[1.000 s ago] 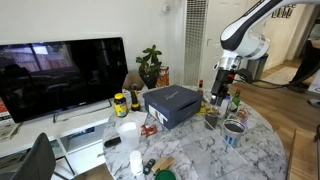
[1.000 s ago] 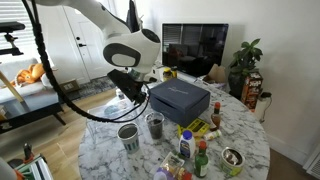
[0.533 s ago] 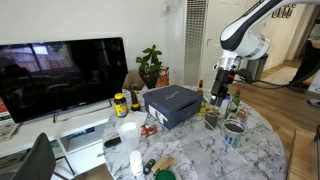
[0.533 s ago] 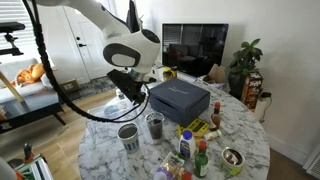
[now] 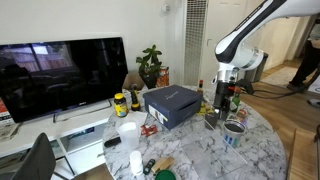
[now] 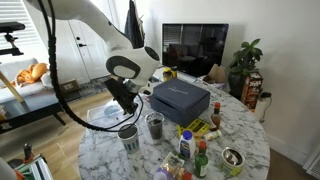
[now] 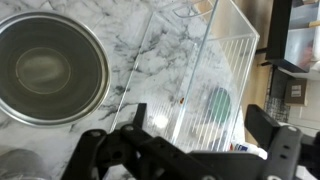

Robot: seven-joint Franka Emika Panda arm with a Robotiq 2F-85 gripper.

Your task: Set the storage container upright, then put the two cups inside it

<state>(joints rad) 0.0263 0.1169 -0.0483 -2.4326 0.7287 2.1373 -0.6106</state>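
Observation:
The clear plastic storage container [image 7: 200,70] lies on the marble table; in an exterior view it shows faintly at the table's edge [image 6: 100,112]. My gripper [image 7: 198,125] is open, its two black fingers still well above the table; it also shows in both exterior views [image 5: 222,97] [image 6: 124,100]. The silvery tin cup [image 7: 45,65] stands upright beside the container, and shows in both exterior views [image 5: 233,130] [image 6: 128,136]. The small dark cup [image 5: 211,118] [image 6: 155,125] stands next to it.
A blue-grey closed box [image 5: 170,105] [image 6: 180,98] sits mid-table. Sauce bottles [image 6: 200,155] and a small bowl [image 6: 232,158] crowd one side. A white cup [image 5: 128,133] and yellow jar [image 5: 120,104] stand near the television side.
The arm has come down and the gripper now sits lower, still well above the clear container. The cups and box have not moved.

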